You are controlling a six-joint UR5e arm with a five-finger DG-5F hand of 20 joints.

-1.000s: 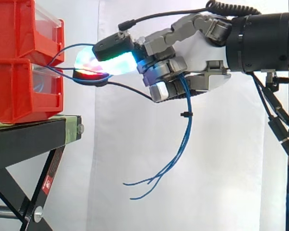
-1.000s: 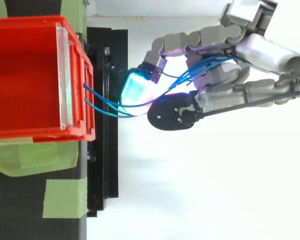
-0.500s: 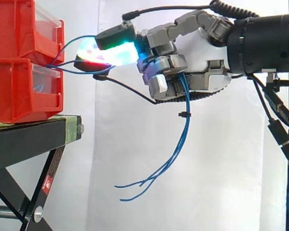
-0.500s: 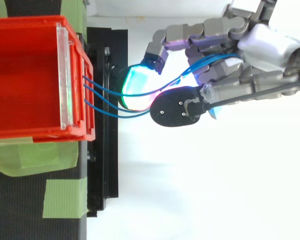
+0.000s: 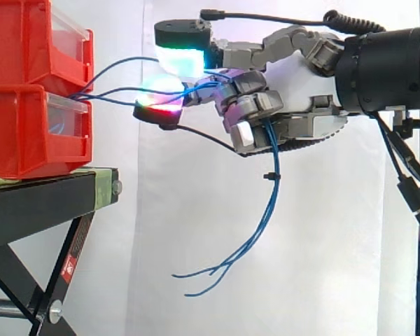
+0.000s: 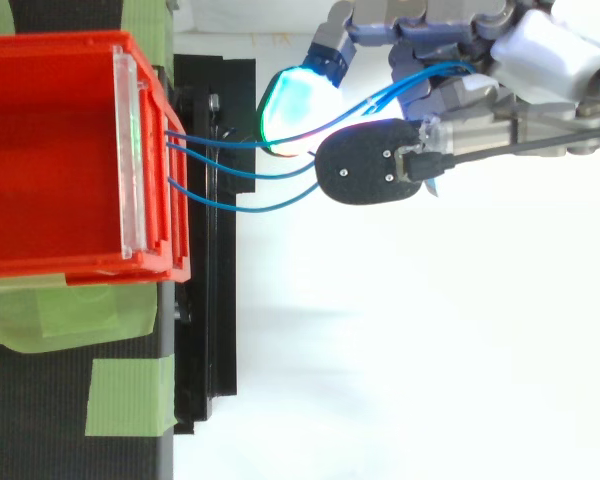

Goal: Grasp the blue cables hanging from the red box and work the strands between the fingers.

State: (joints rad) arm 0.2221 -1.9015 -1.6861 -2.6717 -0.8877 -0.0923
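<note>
Thin blue cables (image 5: 112, 87) run from the front of the stacked red bins (image 5: 28, 91) to my hand (image 5: 294, 91), which reaches in from the right. The strands pass between a raised green-glowing fingertip (image 5: 183, 56) and a lower red-glowing pad (image 5: 159, 105), then through the curled fingers. Their loose ends (image 5: 245, 245) hang below the palm. In the top view the cables (image 6: 230, 170) fan out from the red bin (image 6: 70, 150) to the hand (image 6: 460, 90). The hand is shut on the cables.
The red bins rest on a black stand (image 5: 49, 203) with green tape patches (image 6: 125, 395). A white curtain hangs behind. Free room lies below and to the right of the hand.
The hand has shifted away from the bins. The green-lit fingertip has risen and spread from the red-lit pad. The cables now stretch straighter from the bin.
</note>
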